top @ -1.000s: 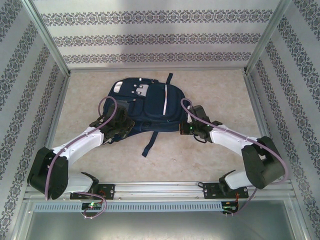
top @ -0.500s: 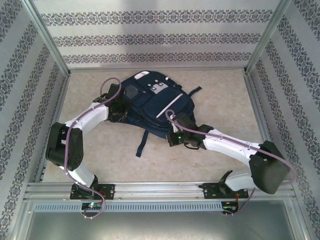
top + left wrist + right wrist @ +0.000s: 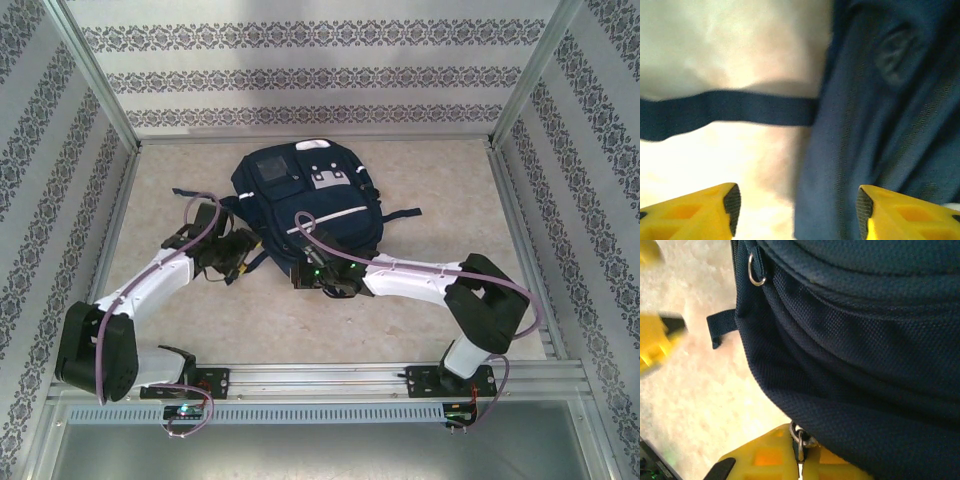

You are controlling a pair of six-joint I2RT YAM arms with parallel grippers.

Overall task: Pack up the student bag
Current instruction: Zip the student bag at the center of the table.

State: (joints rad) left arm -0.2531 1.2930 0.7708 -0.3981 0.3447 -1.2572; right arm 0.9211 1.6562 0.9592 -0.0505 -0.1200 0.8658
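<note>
Backpack point(image 3: 320, 200) lies flat, front pockets up, in the middle of the table point(image 3: 450, 200), nearer the far edge than the near one. Left gripper point(image 3: 243, 258) sits low at the bag's near-left side. In the left wrist view its yellow fingertips point(image 3: 730, 202) are spread wide, grasping nothing, with the bag's edge point(image 3: 880, 125) and a dark strap point(image 3: 725, 107) ahead on the table. Right gripper point(image 3: 300, 277) is at the bag's near edge. In the right wrist view its fingers point(image 3: 770, 455) are clenched together, pinching a small metal ring point(image 3: 799, 436) on the navy fabric point(image 3: 865, 340). Left arm's blurred yellow fingers point(image 3: 655, 342) show at upper left there.
</note>
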